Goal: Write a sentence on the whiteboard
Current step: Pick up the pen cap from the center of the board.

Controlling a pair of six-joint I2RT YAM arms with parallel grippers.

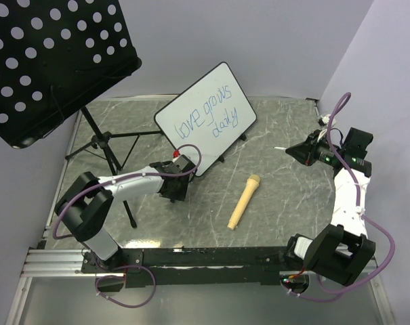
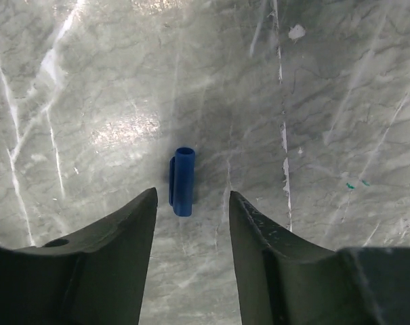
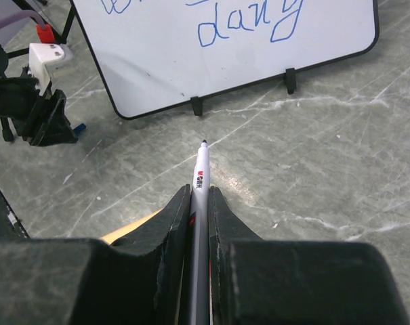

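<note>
The whiteboard (image 1: pixel 208 115) stands tilted at the back middle, with the blue handwritten sentence (image 1: pixel 205 119) "love grows daily" in two lines; its lower edge also shows in the right wrist view (image 3: pixel 225 47). My right gripper (image 3: pixel 200 193) is shut on a white marker (image 3: pixel 202 177), uncapped tip pointing toward the board, held off to the right (image 1: pixel 291 151). My left gripper (image 2: pixel 191 200) is open just above the table, over a blue marker cap (image 2: pixel 181 181) lying between and just beyond its fingertips; it sits in front of the board's left corner (image 1: pixel 172 184).
A black perforated music stand (image 1: pixel 49 61) on a tripod stands at the back left. A tan microphone-shaped object (image 1: pixel 243 200) lies on the marble table between the arms. Walls close the back and right side.
</note>
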